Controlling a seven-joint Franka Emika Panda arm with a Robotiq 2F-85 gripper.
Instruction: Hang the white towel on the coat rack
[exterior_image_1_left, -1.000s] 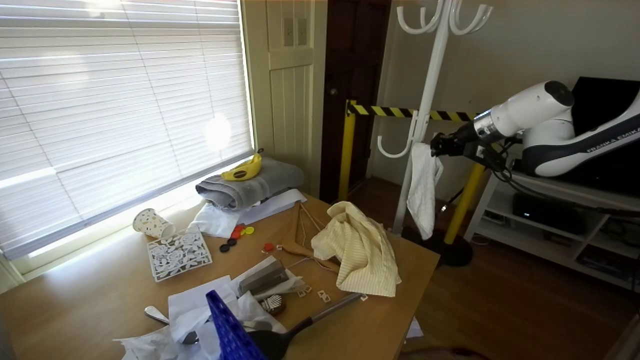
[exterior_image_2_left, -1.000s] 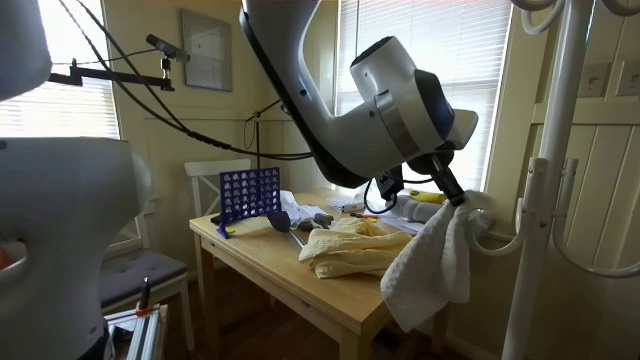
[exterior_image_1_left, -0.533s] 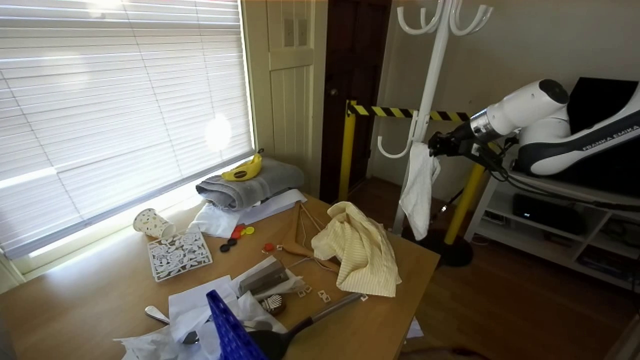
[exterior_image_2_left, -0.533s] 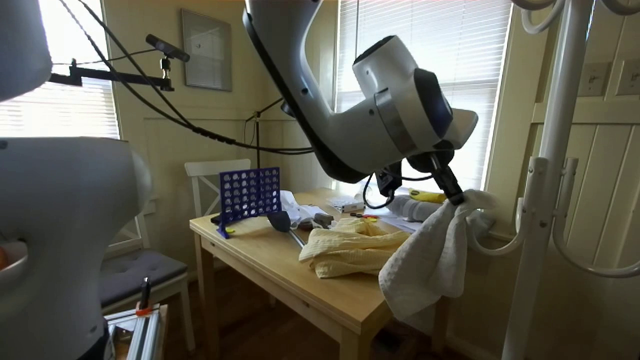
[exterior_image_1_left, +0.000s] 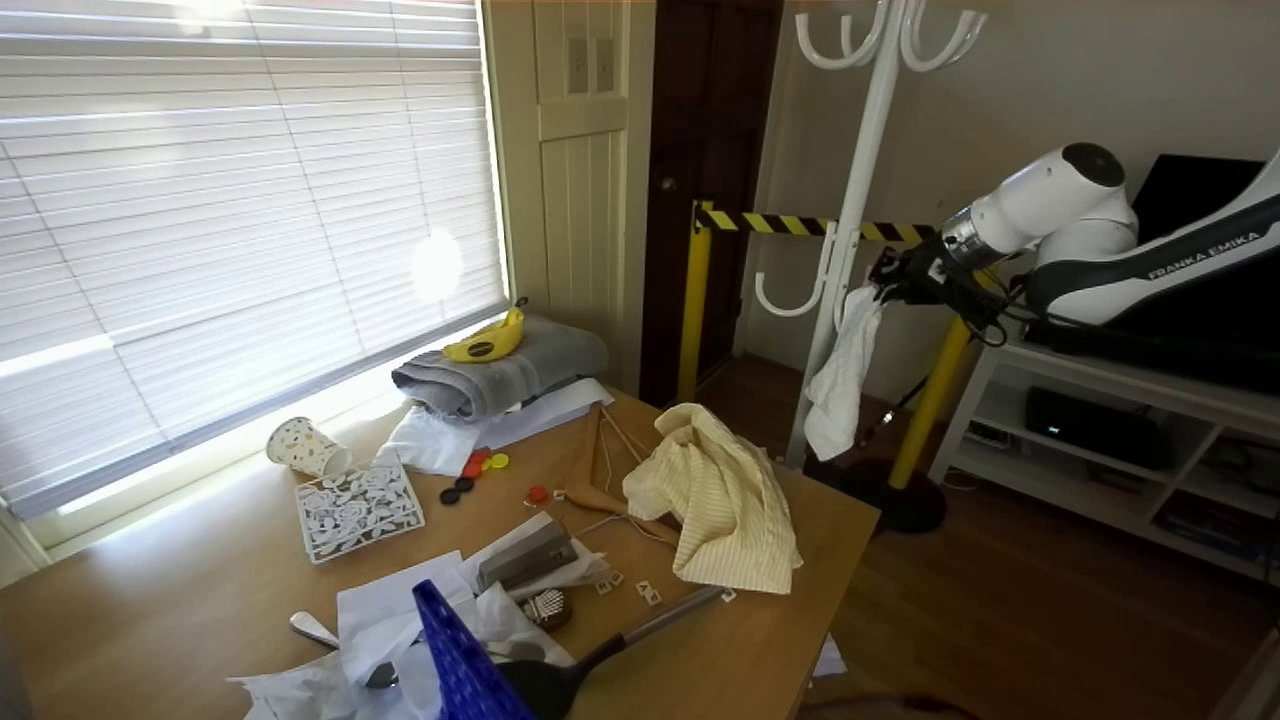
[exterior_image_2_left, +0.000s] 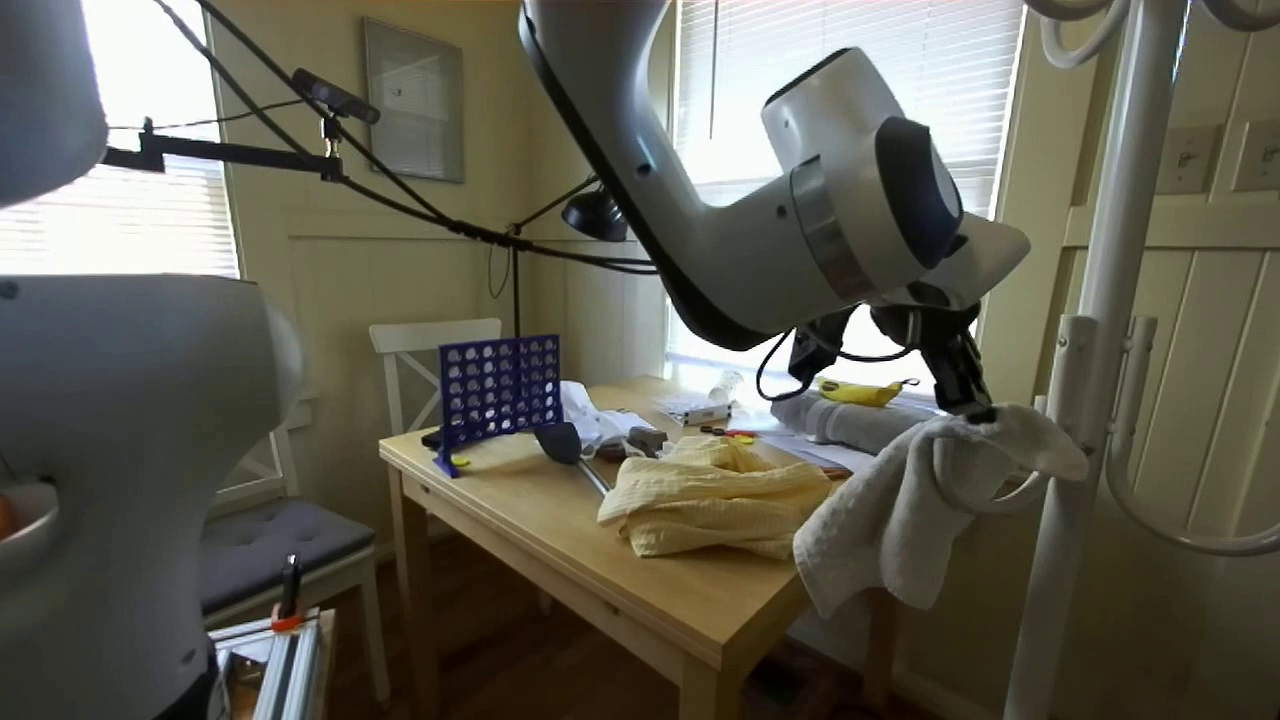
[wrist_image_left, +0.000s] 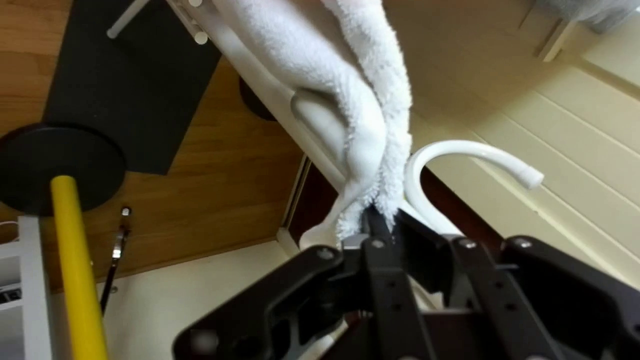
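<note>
The white towel hangs from my gripper, whose fingers are shut on it near its upper edge. In an exterior view the gripper points down beside a lower hook of the coat rack. Part of the towel hangs on the table side; another end sticks out toward the pole. The hook's tip is partly covered by cloth, and whether the towel lies over it I cannot tell. In the wrist view a curved hook shows right of the towel, and the pole runs behind it.
The table bears a pale-yellow cloth, a rolled grey towel, papers and a blue game grid. Near the rack's foot are a yellow post and a white shelf unit. Striped tape runs behind the pole.
My gripper has moved closer to the rack's pole, still holding the towel. One end of the towel now juts out toward the pole, and its lower part has risen a little.
</note>
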